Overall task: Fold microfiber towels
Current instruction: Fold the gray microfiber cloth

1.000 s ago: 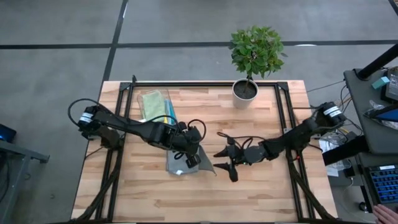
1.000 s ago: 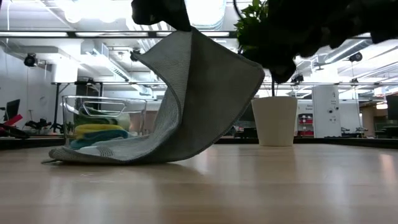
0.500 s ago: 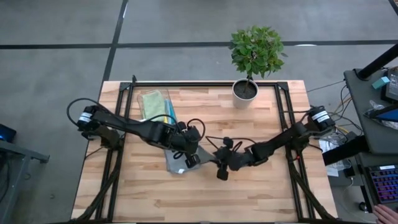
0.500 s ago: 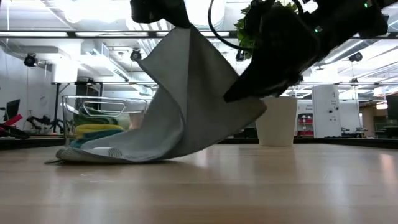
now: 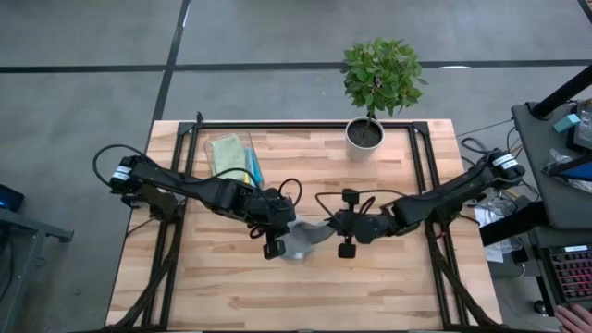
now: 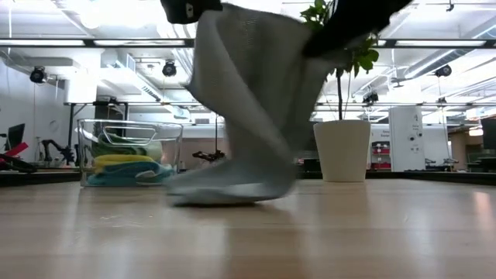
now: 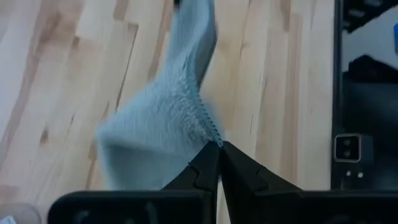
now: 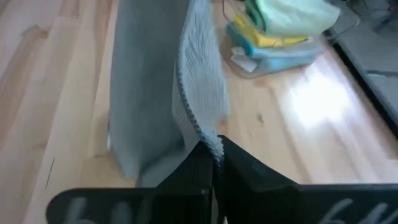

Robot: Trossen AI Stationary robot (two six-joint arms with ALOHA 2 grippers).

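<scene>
Both tools pinched shut on grey towel (image 5: pixel 301 239) edges: left tool (image 7: pixel 219 147), right tool (image 8: pixel 214 151). Thin bites could slip; cloth drops, fold skews.

Left gripper (image 5: pixel 275 242) and right gripper (image 5: pixel 344 231) both pinched closed, seemingly raised, near mid-table

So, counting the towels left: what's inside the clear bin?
The bin holds stacked towels: pale green, yellow and blue layers show. Anything beneath them is covered.
</scene>
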